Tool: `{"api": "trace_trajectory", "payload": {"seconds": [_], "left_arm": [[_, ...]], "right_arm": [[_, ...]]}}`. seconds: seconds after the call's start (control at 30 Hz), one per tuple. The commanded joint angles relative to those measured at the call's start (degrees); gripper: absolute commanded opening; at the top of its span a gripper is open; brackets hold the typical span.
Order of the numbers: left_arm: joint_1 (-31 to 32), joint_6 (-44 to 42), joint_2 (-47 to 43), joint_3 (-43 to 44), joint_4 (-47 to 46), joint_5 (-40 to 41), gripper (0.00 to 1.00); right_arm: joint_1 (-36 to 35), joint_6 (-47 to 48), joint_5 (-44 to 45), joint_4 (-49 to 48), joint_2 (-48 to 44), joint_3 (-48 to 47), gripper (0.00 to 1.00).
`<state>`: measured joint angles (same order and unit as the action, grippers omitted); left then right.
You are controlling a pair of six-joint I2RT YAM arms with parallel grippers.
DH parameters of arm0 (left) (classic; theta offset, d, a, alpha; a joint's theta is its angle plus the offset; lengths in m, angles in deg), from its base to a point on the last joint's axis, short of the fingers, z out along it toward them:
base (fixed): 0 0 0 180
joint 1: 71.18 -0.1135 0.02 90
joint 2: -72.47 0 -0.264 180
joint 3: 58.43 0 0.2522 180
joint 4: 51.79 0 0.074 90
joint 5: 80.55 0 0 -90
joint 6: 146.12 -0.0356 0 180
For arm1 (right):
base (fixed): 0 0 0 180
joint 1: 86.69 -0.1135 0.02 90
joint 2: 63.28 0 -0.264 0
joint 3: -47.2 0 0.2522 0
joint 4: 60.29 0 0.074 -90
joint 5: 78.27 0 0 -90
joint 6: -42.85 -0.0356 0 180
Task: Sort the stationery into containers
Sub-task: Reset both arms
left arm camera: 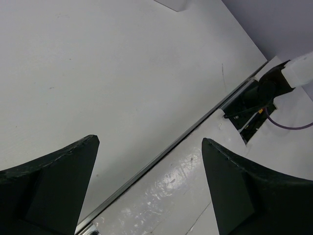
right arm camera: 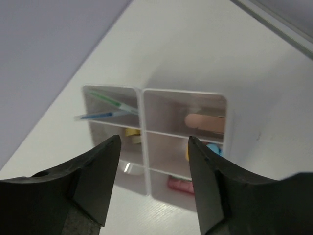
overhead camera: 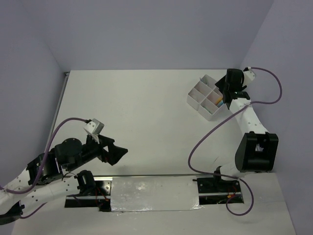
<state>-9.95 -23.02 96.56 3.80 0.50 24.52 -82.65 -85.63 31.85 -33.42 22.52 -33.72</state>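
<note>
Tray (overhead camera: pixel 198 106): white, rectangular, several dividers, six compartments. It sits on the desk (overhead camera: pixel 146 112) at the far right, close to the right-hand wall, turned corner-on to the arms.

Contents, right wrist view, tray (right arm camera: pixel 183 91):
- Far-left compartment: thin green pen (right arm camera: pixel 112 102) and thin blue pen (right arm camera: pixel 100 115), both leaning across it.
- Far-right compartment: beige piece (right arm camera: pixel 205 121) lying against the wall.
- Nearer the camera: yellow piece (right arm camera: pixel 132 132), blue piece (right arm camera: pixel 215 148), pink piece (right arm camera: pixel 180 185). All are partly hidden by the dividers and the jaws; cannot tell which compartment each is in.
- Top view shows only specks of orange, pink and blue in the right-hand compartment.

Right gripper (overhead camera: pixel 225 93): at the tray's far-right side, pointing down at it. In its own wrist view the right gripper (right arm camera: pixel 153 142) has jaws spread wide with nothing between them, and the tray shows through the gap. Not touching the tray as far as can be seen.

Left gripper (overhead camera: pixel 120 155): well apart from the tray, at the near left of the desk. Left gripper (left arm camera: pixel 150 142): jaws spread, nothing held, bare desk (left arm camera: pixel 98 58) below.

Other: glossy silver strip (overhead camera: pixel 154 195) along the near edge between the two bases. Purple cable (overhead camera: pixel 205 139) loops beside the right arm.
</note>
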Motion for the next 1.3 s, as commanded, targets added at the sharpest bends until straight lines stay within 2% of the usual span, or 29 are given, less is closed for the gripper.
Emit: {"api": "trace_trajectory", "payload": {"seconds": [0.0,0.03,0.07,0.23,0.37,0.43,0.57,0.6,0.63,0.77,0.87,0.9,0.93,1.0,1.03,1.1,1.27], "left_arm": [[0.29,0.29,0.77,0.57,-1.17,3.98,0.99],[0.29,1.25,1.3,0.75,-0.13,5.48,0.99],[0.29,1.7,2.87,1.36,0.41,7.15,0.99],[-1.81,6.09,12.45,5.75,7.34,18.13,0.99],[-11.89,6.71,20.88,8.83,7.27,18.95,0.99],[-14.64,5.49,23.09,12.59,6.66,18.85,0.99],[-21.57,2.85,28.97,20.69,7.36,22.1,0.99],[-23.33,0.93,29.6,22.79,7.01,21.5,0.99],[-26.74,0.04,30.39,23.51,6.57,20.8,0.99],[-33.36,-2.51,30.13,24.13,5.16,18.85,0.99],[-35.57,-2.52,27.5,21.5,4.1,20.26,0.99],[-35.66,-2.78,26.62,19.75,3.15,20.52,0.99],[-35.57,-3.56,24.79,18.78,2.18,20.44,0.99],[-35.57,-5.4,23.19,16.85,0.77,19.65,0.99],[-35.66,-5.76,22.23,16.66,0.85,19.82,0.99],[-35.66,-6.38,21.61,16.22,1.64,21.3,0.99],[-35.66,-5.86,21.52,12.98,1.73,23.34,0.99]], "right_arm": [[-2.62,0.16,-2.02,-2.48,-7.22,-3.14,0.66],[-3.67,0.16,-0.97,-2.21,-8.1,-3.42,0.74],[-3.68,0.16,-1.74,-2.03,-10.11,-3.68,0.77],[-10.26,0.16,-11.31,1.3,-16.62,-3.16,0.79],[-20.17,0.16,-18.95,9.45,-21.98,-1.92,0.8],[-23.35,0.16,-19.85,11.93,-23.3,-1.67,0.92],[-29.07,0.16,-17.84,10.02,-33.38,5.25,0.96],[-30.3,0.16,-16.88,9.66,-35.24,6.15,1.0],[-31.01,0.16,-15.48,10.62,-37.87,6.51,1.0],[-34.52,0.16,-9.76,14.84,-42.72,8.96,1.0],[-41.71,0.16,3.48,16.69,-45.19,11.69,1.0],[-43.91,0.16,13.27,16.34,-45.37,12.74,1.0],[-47.76,0.16,18.15,16.6,-44.24,13.27,1.0],[-50.95,0.16,28.68,19.14,-40.56,12.75,1.0],[-53.75,0.16,31.18,19.85,-39.58,12.14,1.0],[-55.18,0.16,33.23,18.81,-38.95,11.87,1.0],[-55.54,0.16,25.52,8.45,-44.13,14.25,1.0]]}}
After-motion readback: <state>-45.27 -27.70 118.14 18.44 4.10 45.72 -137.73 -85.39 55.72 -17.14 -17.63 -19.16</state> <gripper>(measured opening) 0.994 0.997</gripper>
